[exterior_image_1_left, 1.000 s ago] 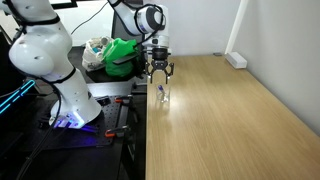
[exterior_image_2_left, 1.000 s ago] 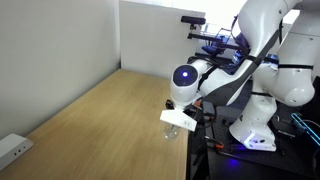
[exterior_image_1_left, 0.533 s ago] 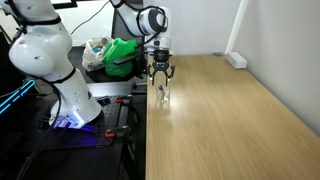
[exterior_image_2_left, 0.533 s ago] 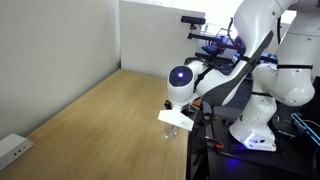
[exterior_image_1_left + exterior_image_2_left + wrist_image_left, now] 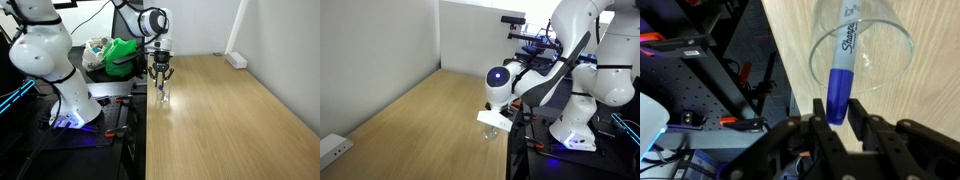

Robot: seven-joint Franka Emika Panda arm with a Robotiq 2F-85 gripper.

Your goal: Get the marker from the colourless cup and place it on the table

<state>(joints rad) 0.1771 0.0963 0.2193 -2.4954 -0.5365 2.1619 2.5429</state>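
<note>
My gripper (image 5: 837, 118) points down at a slant over the colourless cup (image 5: 895, 50), with its two fingers (image 5: 819, 127) drawn in close and closing on either side of the blue upper end of the marker (image 5: 840, 75). In the wrist view, that blue end rises above the cup rim and sits between the finger pads. The paler barrel, printed with the word Sharpie, runs down inside the clear wall at a slight lean. The lower end of the marker is inside the cup; whether it rests on the cup floor cannot be determined. In an exterior view, the gripper (image 5: 161, 78) hangs directly above the cup (image 5: 162, 95), with the fingertips at about rim height. The cup stands upright on the table (image 5: 220, 110), close to the dark edge nearest my base. In the wrist view, the wood grain of the table (image 5: 930, 130) fills the right side, and the table edge runs diagonally just beside the cup. Beyond that edge is a black perforated bench surface (image 5: 700, 90) carrying red-handled tools. In an exterior view, a green bag (image 5: 122, 55) lies on the cluttered bench behind my arm, and a white power strip (image 5: 236, 60) lies at the far end of the table, well apart from the cup.
</note>
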